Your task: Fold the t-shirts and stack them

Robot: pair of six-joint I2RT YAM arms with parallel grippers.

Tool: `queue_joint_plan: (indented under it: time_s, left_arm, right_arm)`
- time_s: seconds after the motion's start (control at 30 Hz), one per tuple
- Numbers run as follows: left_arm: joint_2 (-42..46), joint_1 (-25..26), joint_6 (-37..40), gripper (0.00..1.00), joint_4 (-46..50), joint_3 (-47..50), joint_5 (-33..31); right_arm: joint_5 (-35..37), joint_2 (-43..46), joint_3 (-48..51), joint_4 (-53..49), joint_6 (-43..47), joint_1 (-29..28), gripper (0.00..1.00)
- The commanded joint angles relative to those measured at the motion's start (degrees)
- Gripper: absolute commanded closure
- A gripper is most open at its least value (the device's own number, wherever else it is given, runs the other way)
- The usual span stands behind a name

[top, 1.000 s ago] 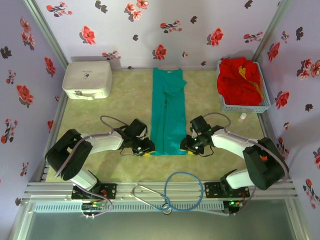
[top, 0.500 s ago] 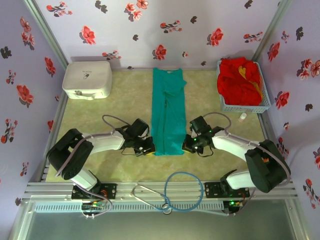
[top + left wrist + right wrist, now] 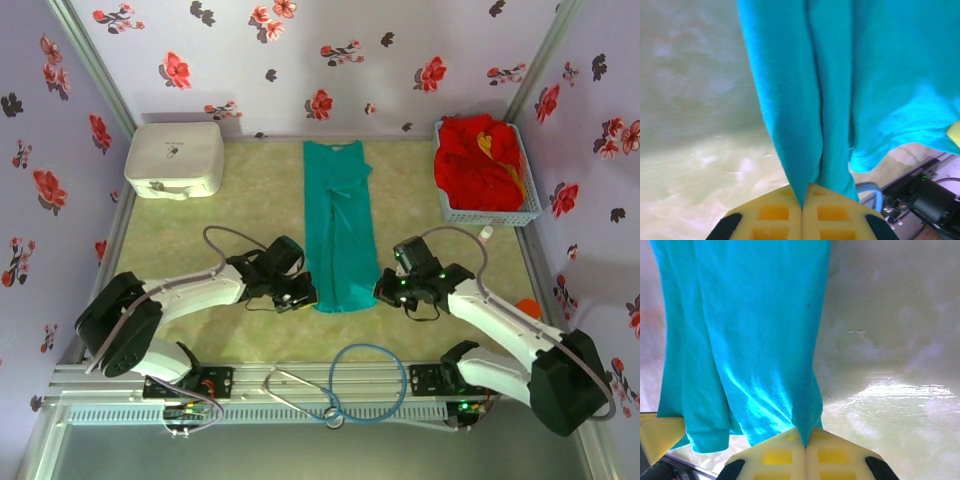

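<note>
- teal t-shirt (image 3: pixel 338 225): folded into a long narrow strip, mid-table, near edge lifted in both grippers, collar at the far end.
- red t-shirts (image 3: pixel 480 160): crumpled heap in the far-right basket (image 3: pixel 490 217), 1 showing a yellow mark.

This is a robot test cell in a lab, dressed to look homely. Lilac walls (image 3: pixel 250 50) printed with red and black flowers box in a pale green marbled tabletop (image 3: pixel 250 200). Along the bottom of the top view runs a bare aluminium rail (image 3: pixel 100 378), with two arm bases (image 3: pixel 185 382) bolted on and a blue stethoscope.
</note>
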State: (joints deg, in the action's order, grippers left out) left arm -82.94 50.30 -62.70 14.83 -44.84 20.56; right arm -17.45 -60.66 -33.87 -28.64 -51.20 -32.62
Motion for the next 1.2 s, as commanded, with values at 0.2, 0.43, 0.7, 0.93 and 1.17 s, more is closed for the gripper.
queue_joint_plan:
  time_s: [0.2,0.43,0.7,0.93,1.17]
  left_arm:
    - [1.3,-5.7,3.5,1.00,4.8,-7.9,-0.8]
    - [-6.4,-11.1,9.6,1.00,7.5,-20.0,0.1]
    - [-15.8,-16.9,16.4,1.00,12.4,-32.5,2.5]
    - [-23.5,-20.2,21.6,1.00,15.9,-41.9,4.7]
    - [-30.7,-22.9,25.1,1.00,16.7,-49.3,6.1]
  right_arm:
    - [1.5,-3.5,-10.4,-1.2,-0.3,5.6,1.00]
    - [-5.2,-13.3,-18.2,4.0,2.1,11.4,1.00]
    - [-9.5,-26.7,-29.8,4.0,7.8,14.6,1.00]
    - [-12.3,-36.1,-39.6,2.8,10.4,17.1,1.00]
    - [-12.2,-45.4,-49.5,0.9,13.3,18.6,1.00]
